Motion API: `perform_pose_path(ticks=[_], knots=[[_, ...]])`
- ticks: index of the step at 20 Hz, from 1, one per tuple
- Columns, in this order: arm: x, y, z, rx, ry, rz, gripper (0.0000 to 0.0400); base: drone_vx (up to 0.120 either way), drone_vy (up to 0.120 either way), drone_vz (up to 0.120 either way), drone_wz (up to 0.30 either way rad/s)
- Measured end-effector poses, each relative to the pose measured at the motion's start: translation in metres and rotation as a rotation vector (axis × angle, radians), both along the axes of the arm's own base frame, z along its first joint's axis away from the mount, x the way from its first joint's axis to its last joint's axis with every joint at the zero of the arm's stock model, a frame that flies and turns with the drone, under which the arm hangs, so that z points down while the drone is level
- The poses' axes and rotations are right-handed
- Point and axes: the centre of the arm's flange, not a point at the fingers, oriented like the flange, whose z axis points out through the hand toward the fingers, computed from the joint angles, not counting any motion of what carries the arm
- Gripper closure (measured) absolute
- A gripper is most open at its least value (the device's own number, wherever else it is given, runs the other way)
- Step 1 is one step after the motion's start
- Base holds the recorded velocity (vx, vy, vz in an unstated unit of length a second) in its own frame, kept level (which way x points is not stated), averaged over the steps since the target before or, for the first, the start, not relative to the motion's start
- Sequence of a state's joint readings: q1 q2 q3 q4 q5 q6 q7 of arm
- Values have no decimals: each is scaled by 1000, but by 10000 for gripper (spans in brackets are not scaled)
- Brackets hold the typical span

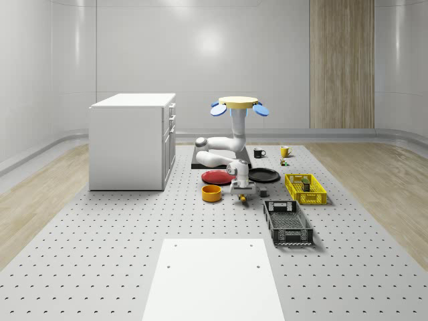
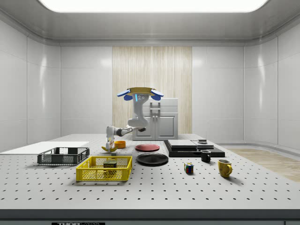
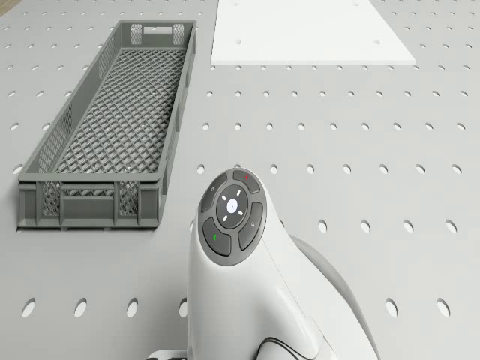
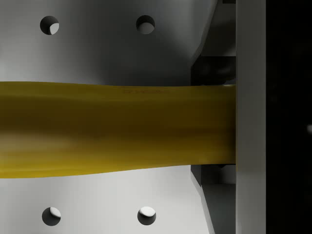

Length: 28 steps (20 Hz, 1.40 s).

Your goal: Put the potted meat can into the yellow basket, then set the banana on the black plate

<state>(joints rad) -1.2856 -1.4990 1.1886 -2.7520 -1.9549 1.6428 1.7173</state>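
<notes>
Potted meat can (image 2: pixel 110 163): dark body, yellow label, upright inside yellow basket (image 2: pixel 104 168), near middle of its floor (also seen from above (image 1: pixel 306 180)).
Yellow basket (image 1: pixel 305 188): mesh-walled, oblong, open top, flat on table at roughly 3 o'clock from black plate.
Banana (image 4: pixel 117 129): yellow, held in my gripper low above table by orange bowl, at about 7 o'clock from black plate; spot in whole-scene view (image 1: pixel 243 198).
Black plate (image 1: pixel 263 175): round, shallow, bare, flat on table (image 2: pixel 152 159).
</notes>
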Motion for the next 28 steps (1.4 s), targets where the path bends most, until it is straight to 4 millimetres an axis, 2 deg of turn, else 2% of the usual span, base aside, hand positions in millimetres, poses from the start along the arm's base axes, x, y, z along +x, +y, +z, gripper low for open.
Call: perform_pose_path(ticks=[5, 13, 16, 28], knots=[[0, 0, -20, -1, 1, 2, 202, 0, 0, 0, 0], [0, 0, -45, -2, 1, 15, 202, 0, 0, 120, 0], [0, 0, -48, -2, 1, 16, 202, -93, 120, 93, 0], [0, 0, -52, -2, 1, 20, 202, -120, 120, 0, 0]])
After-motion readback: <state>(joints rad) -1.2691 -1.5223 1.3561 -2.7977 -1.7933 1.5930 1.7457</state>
